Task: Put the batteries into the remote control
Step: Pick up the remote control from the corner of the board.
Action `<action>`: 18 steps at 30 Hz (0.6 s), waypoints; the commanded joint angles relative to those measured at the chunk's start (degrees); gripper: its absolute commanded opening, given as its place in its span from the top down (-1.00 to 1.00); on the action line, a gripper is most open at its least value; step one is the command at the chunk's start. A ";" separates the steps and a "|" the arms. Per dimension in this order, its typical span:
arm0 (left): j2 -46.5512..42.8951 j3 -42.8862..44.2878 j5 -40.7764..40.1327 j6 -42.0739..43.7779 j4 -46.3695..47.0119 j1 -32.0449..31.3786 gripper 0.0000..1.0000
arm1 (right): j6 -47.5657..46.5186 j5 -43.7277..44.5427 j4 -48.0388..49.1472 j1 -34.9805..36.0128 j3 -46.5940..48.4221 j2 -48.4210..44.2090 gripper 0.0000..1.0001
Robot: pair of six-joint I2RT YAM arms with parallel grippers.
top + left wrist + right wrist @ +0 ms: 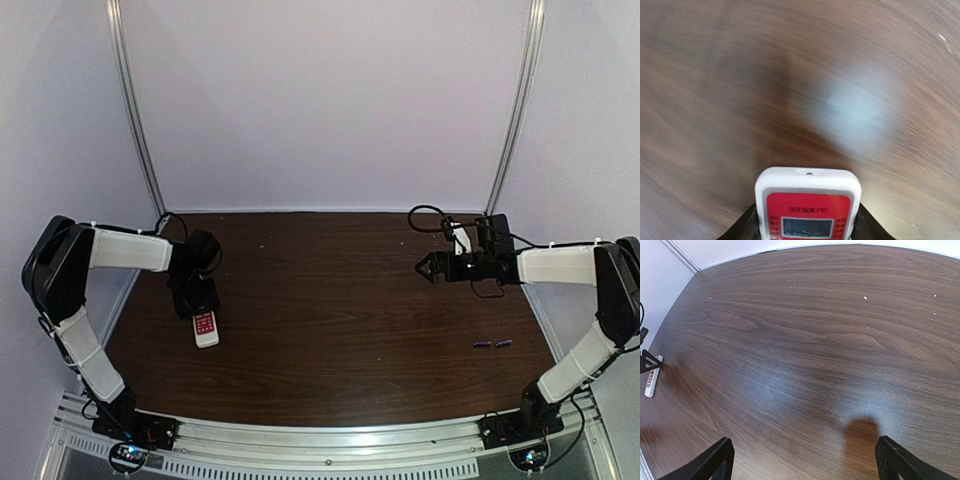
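Note:
The remote control (205, 328) is held just above the dark wooden table (340, 330) at the left, red face with a small display up (808, 205). My left gripper (197, 305) (808, 222) is over its far end, with a black finger (747, 229) pressed against each long side, shut on it. Two small purple-blue batteries (493, 344) lie end to end near the right edge of the table. My right gripper (428, 266) (805, 460) hovers open at the back right, nothing between its fingers. The remote control (653, 376) shows far off in the right wrist view.
Pale walls and two metal uprights (135, 110) close off the back. An aluminium rail (330, 440) runs along the near edge, carrying both arm bases. Small pale crumbs (865, 298) dot the wood.

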 commanded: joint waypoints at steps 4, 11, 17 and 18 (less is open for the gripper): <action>5.81 2.87 15.56 6.61 6.31 -5.30 0.40 | 1.51 -3.89 1.43 -0.88 0.32 -1.43 -0.99; 5.31 7.67 25.73 17.14 15.83 -9.16 0.50 | 5.75 -10.17 6.26 -0.87 -1.13 -1.43 -0.99; 4.48 10.21 33.60 25.92 22.28 -11.87 0.57 | 9.73 -14.09 9.39 -0.20 -2.32 -2.23 -0.84; 4.23 10.35 35.86 27.84 23.86 -12.23 0.58 | 10.25 -14.44 9.34 0.23 -2.20 -2.47 -0.82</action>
